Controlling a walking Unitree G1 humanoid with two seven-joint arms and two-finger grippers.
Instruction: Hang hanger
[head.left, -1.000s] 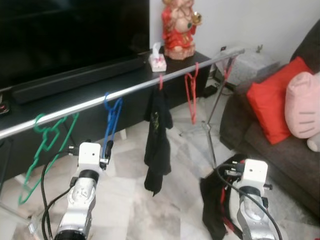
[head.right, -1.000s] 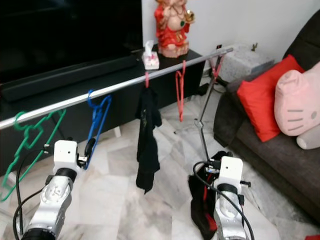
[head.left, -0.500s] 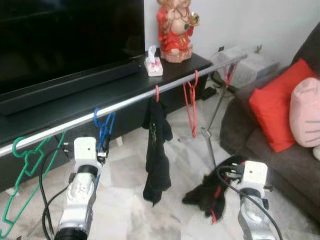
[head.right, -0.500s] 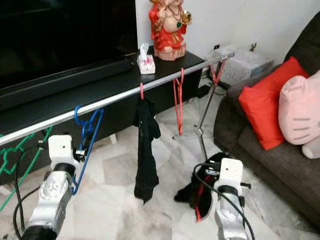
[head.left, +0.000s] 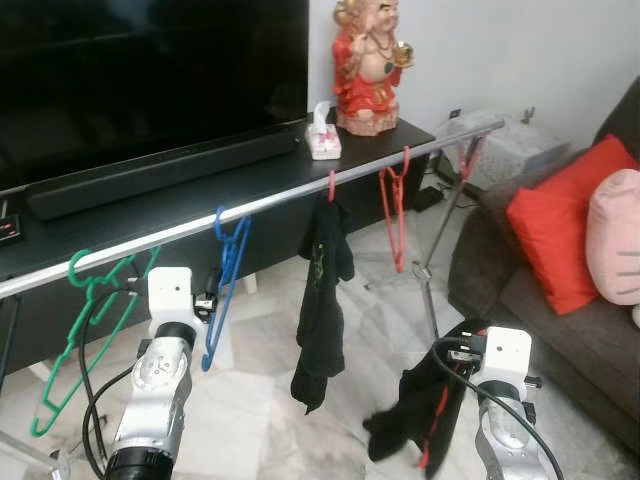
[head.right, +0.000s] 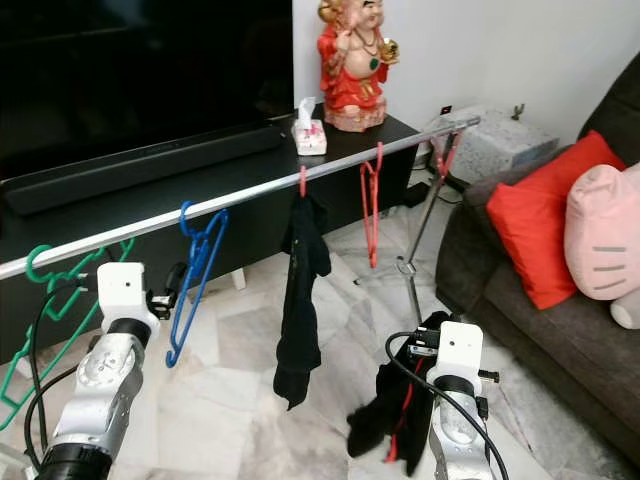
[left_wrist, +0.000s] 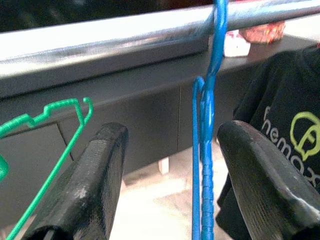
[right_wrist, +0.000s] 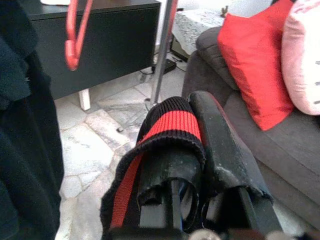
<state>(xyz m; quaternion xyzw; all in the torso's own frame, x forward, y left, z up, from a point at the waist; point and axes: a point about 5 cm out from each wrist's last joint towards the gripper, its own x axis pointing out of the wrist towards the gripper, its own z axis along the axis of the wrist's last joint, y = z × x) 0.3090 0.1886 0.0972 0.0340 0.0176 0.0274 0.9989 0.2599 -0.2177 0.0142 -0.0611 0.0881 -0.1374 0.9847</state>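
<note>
A silver clothes rail crosses in front of the TV stand. From it hang a green hanger, a blue hanger, a black shirt on a red hook and a bare red hanger. My left gripper is open; the blue hanger stands between its fingers, near the right-hand one. My right gripper, lower and right of the shirt, is shut on a black garment with red trim, which dangles below it above the floor.
Behind the rail are a black TV stand, a soundbar, a tissue box and a red statue. A grey sofa with red and pink cushions is at the right. The rail's leg stands on the marble floor.
The head view has shifted. The black garment in my right gripper hung straight, then trailed out to the left, and now dangles again. My left gripper stays at the blue hanger.
</note>
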